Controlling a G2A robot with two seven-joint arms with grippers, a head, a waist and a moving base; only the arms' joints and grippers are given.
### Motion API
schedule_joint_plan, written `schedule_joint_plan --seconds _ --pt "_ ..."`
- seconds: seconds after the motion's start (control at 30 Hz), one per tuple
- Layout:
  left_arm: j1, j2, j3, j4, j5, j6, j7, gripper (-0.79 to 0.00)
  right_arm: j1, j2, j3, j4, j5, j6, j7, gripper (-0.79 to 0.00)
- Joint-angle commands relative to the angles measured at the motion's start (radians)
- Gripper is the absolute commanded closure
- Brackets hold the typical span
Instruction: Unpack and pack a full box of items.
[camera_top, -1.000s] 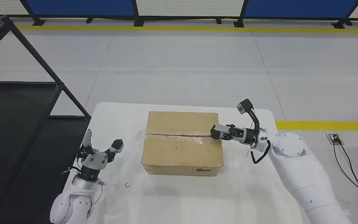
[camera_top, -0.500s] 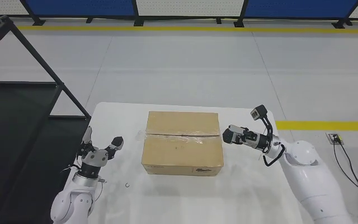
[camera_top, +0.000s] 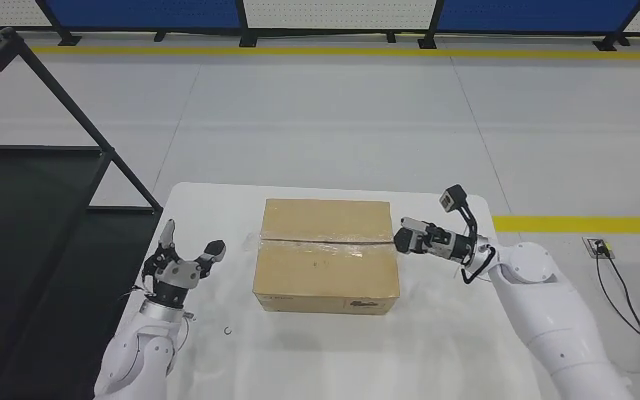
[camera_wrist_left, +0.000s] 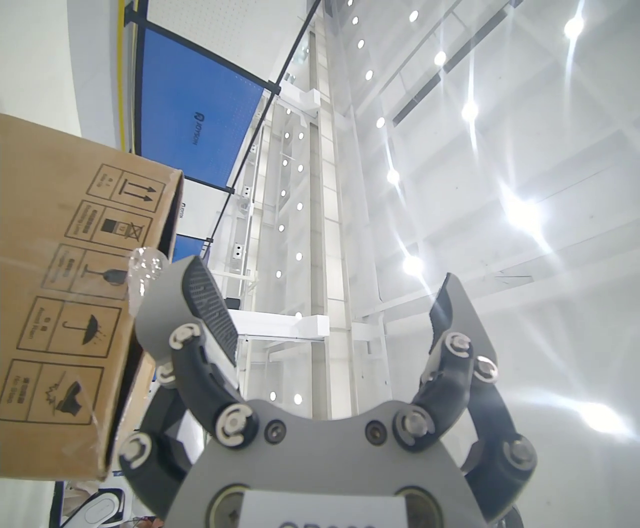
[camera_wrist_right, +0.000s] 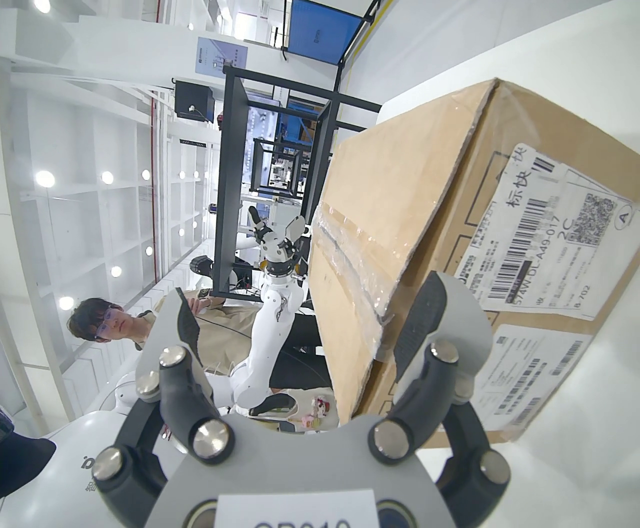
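Lying sealed, the box runs lengthwise from left fingers to right fingers, both spread empty.

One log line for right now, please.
box: closed, taped, on table | left gripper: open, clear of box | right gripper: open, at tape seam end

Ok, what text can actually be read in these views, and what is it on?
"2C": white shipping label on the cardboard box, end face.
"A", circled: same label.
Lower label: print too small to read.
Handling symbols on the box's other end: captions too small to read.
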Motion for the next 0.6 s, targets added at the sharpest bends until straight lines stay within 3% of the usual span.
schedule_joint_plan --seconds 0.0,0.57 --pt "-0.008 -0.002 0.012 0.008 0.005 -0.003 0.008 -0.785 0.007 -0.003 -0.008 0.015 0.000 -0.002 0.005 -0.785" --pt "-0.125 -0.026 0.144 0.149 0.059 -0.014 0.110 -0.785 0.033 -0.019 -0.030 0.094 0.013 -0.040 0.027 -0.785"
